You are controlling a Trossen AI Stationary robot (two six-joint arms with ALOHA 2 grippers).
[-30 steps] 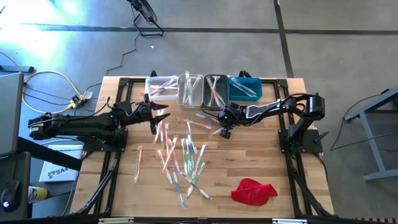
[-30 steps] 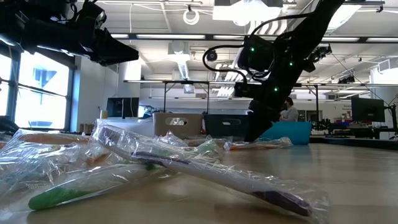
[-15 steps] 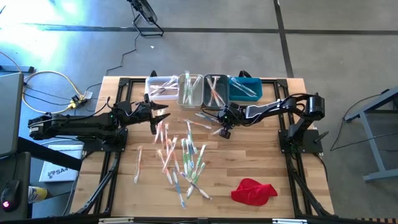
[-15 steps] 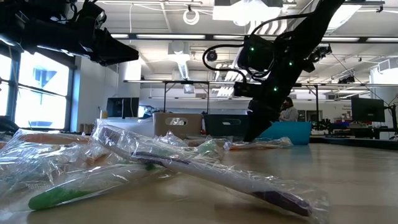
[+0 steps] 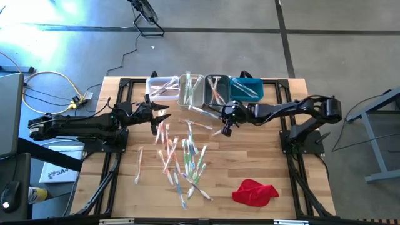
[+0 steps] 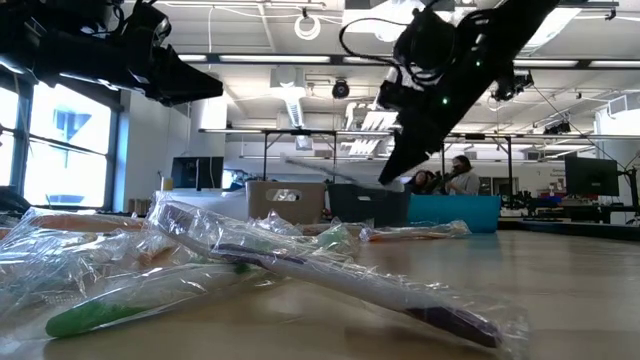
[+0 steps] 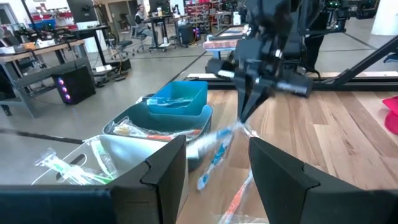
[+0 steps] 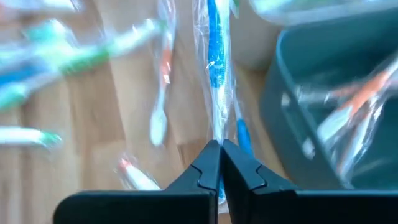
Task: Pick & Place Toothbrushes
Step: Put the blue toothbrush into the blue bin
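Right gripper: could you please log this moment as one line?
right gripper: shut on blue toothbrush, lifted | left gripper: open, waiting | blue bin: nearby

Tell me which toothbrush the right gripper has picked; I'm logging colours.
The blue-handled toothbrush in a clear wrapper: the right gripper is shut on its end and holds it above the table, unlike the others lying on the wood or in the bins.
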